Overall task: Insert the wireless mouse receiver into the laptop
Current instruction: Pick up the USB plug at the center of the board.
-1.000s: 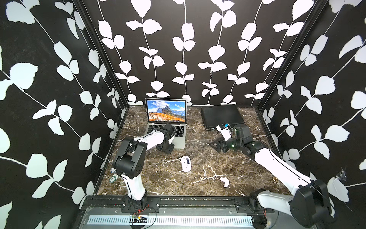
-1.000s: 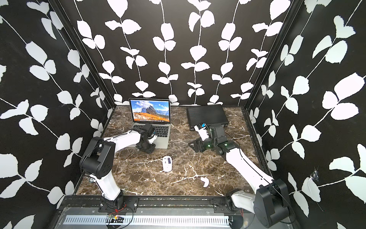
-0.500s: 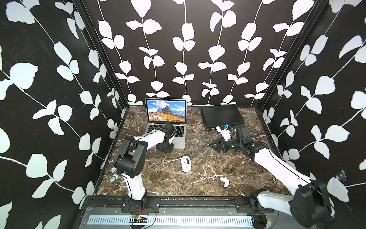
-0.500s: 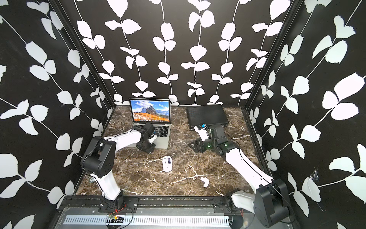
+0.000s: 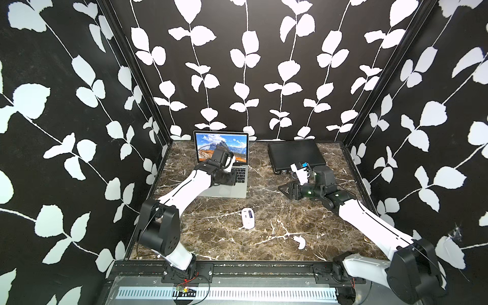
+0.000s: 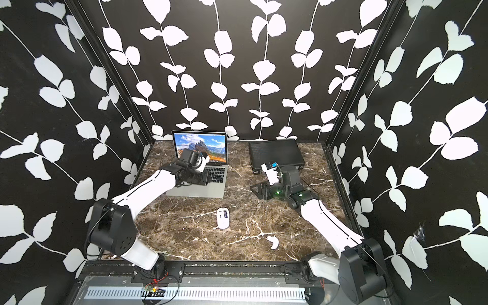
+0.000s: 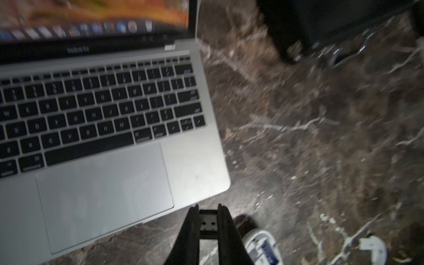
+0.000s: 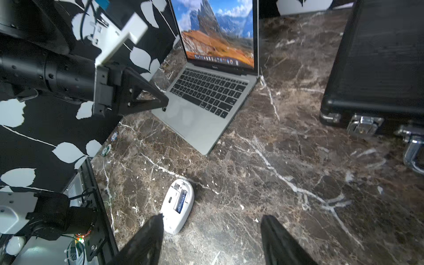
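The silver laptop (image 5: 233,194) (image 6: 211,192) stands open at the back left, its screen showing a mountain picture. My left gripper (image 7: 208,210) is shut on the small black receiver (image 7: 208,222), whose metal plug end faces the camera. It hovers over the laptop's right part, as the top views show. The white wireless mouse (image 5: 248,217) (image 6: 223,217) (image 8: 177,204) lies underside up mid-table, battery showing. My right gripper (image 8: 212,220) (image 5: 286,191) is open and holds nothing, low over the marble right of the laptop.
A flat black ribbed case (image 5: 295,154) (image 8: 376,68) with metal latches lies at the back right. A loose white curved cover piece (image 5: 299,242) rests near the front right. Two small round chips (image 8: 105,150) lie at the table's left edge. Patterned walls enclose three sides.
My left gripper, still holding the receiver, has shifted slightly farther back over the laptop. The right arm has hardly moved, its jaws a touch narrower.
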You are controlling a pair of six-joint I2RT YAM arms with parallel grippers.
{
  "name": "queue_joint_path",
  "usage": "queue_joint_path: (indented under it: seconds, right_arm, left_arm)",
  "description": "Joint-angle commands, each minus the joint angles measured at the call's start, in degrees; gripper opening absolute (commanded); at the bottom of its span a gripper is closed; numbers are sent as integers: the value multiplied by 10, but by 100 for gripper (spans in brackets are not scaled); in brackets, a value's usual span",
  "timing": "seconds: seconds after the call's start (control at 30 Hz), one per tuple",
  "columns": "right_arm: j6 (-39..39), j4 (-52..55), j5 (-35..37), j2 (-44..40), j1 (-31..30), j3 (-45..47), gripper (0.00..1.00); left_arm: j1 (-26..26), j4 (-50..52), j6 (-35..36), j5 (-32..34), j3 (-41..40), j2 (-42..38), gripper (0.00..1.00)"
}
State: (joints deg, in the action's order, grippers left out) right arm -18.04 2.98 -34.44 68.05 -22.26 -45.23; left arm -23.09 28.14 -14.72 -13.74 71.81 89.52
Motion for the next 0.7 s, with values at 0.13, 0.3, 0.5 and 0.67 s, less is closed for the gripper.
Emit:
queue_joint_path:
  seconds: [0.13, 0.3, 0.5, 0.67]
  right_arm:
    - [2, -118, 56, -49, -23, 2, 61]
    - [75, -200, 163, -66, -71, 16, 56]
    - [166, -249, 218, -31, -121, -5, 52]
    - [185, -286, 212, 6, -134, -22, 48]
  left_arm:
    - [-7, -160, -233, -87, 30, -23, 18]
    - [-32, -294, -396, -65, -16, -47, 18]
    - [-80, -347, -495, -34, -6, -50, 18]
    - [-102, -371, -549, -31, -2, -50, 18]
